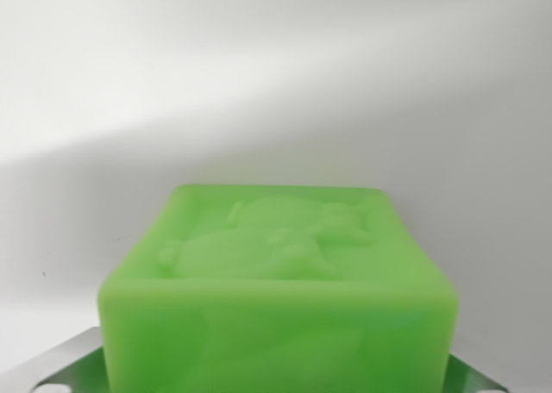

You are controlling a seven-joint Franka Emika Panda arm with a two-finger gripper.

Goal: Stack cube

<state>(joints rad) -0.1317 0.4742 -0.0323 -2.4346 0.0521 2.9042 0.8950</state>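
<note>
A translucent green cube (278, 281) with a raised figure on its top face fills the lower middle of the wrist view, very close to the camera. My gripper (276, 371) has the cube between its jaws. One metal finger (69, 358) shows at the cube's lower left side and the other at the lower right, both pressed against it. The fingertips and the cube's underside are hidden. No second cube is in view.
Behind the cube lies a plain white surface (276, 83) crossed by soft grey shadows. Nothing else shows on it in this view.
</note>
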